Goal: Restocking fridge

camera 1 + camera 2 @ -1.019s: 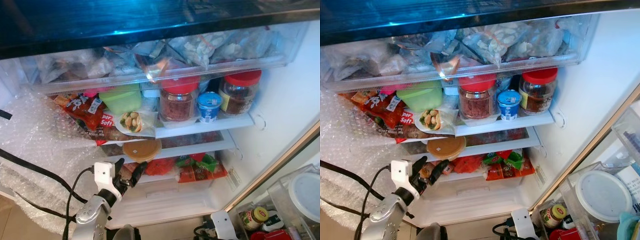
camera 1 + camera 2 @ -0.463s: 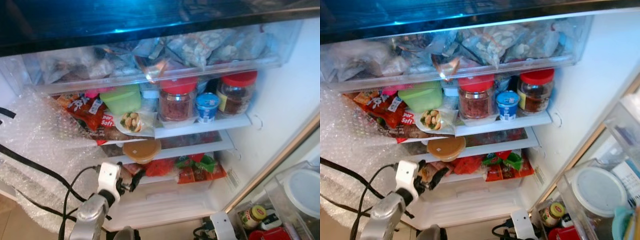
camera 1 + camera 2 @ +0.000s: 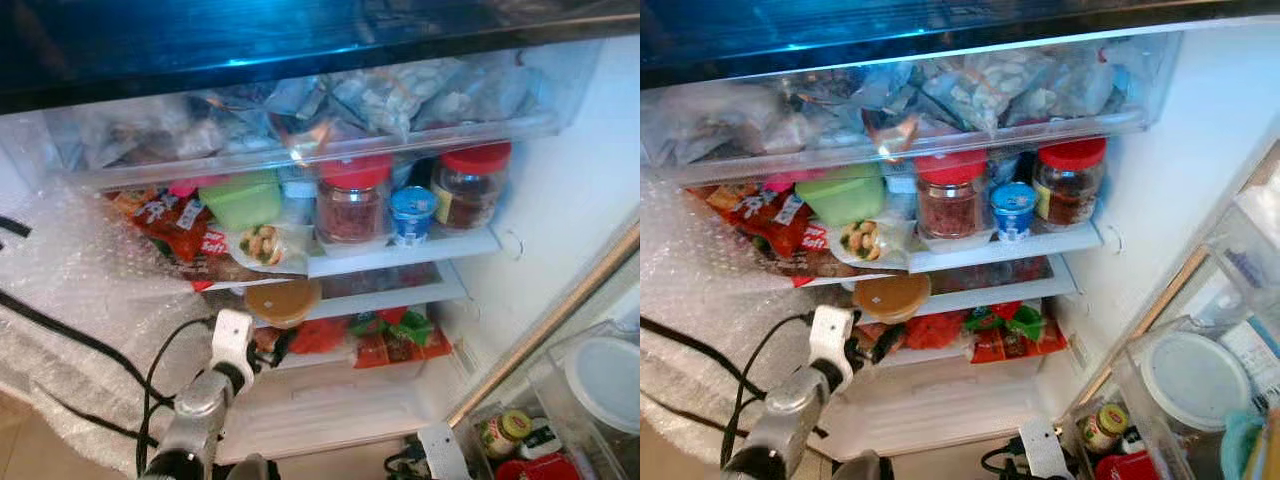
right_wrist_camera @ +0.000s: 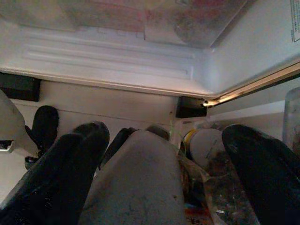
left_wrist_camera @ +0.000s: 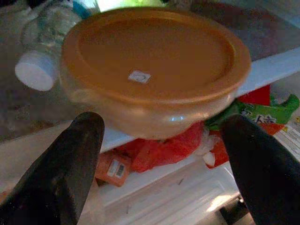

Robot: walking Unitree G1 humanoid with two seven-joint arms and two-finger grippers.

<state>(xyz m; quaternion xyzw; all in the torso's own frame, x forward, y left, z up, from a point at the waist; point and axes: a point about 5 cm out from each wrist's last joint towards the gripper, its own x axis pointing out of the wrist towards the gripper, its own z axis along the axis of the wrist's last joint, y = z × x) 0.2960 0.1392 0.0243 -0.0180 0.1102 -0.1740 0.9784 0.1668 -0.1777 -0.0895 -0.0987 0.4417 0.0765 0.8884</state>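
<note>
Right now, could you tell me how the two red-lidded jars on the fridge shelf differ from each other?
The left jar stands nearer the shelf's front edge and holds reddish contents; the right jar sits further back near the fridge wall, with darker brown contents and a yellowish label. The left jar looks slightly wider. A small blue cup stands between them. Both are upright, clear and closed with red lids.

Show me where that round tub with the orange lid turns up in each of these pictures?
Left eye view: tub at the middle shelf's front edge.
Right eye view: lower left of centre.
Left wrist view: large, beyond the open left claw.
Right wrist view: not there.
Shared landmark: red bag under it.
</note>
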